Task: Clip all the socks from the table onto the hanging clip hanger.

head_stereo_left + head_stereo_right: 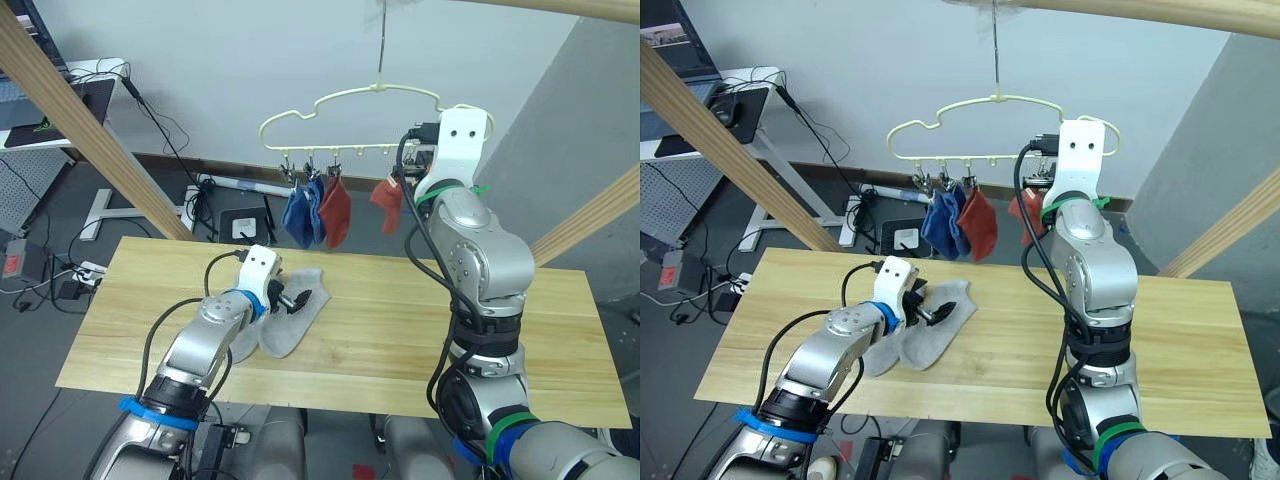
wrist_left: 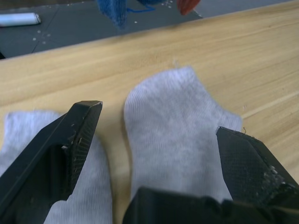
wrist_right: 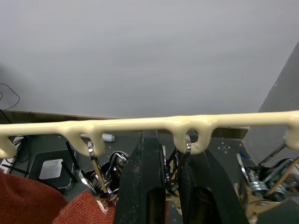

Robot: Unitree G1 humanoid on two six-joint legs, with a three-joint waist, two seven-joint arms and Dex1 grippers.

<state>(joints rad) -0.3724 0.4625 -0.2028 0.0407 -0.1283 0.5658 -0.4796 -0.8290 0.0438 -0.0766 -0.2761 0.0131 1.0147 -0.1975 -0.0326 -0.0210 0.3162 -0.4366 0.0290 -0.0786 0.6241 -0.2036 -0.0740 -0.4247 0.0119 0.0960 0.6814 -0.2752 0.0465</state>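
Note:
The pale-yellow clip hanger (image 1: 350,95) hangs above the table's far edge. Two blue socks (image 1: 300,215) and a rust red sock (image 1: 337,210) hang from its left clips, and a second rust red sock (image 1: 387,203) hangs further right. My right gripper (image 3: 170,154) is raised just under the hanger bar, shut on a metal clip (image 3: 187,145) beside that second red sock. Two light grey socks (image 1: 300,312) (image 1: 240,342) lie on the wooden table (image 1: 420,335). My left gripper (image 2: 159,135) hovers open just above the nearer grey sock (image 2: 173,121), with a finger on either side of it.
Thick wooden poles slant up at the left (image 1: 90,130) and the right (image 1: 590,215), and another pole (image 1: 560,8) crosses overhead. On the floor behind the table are cables, a desk leg (image 1: 100,210) and a white device (image 1: 243,222).

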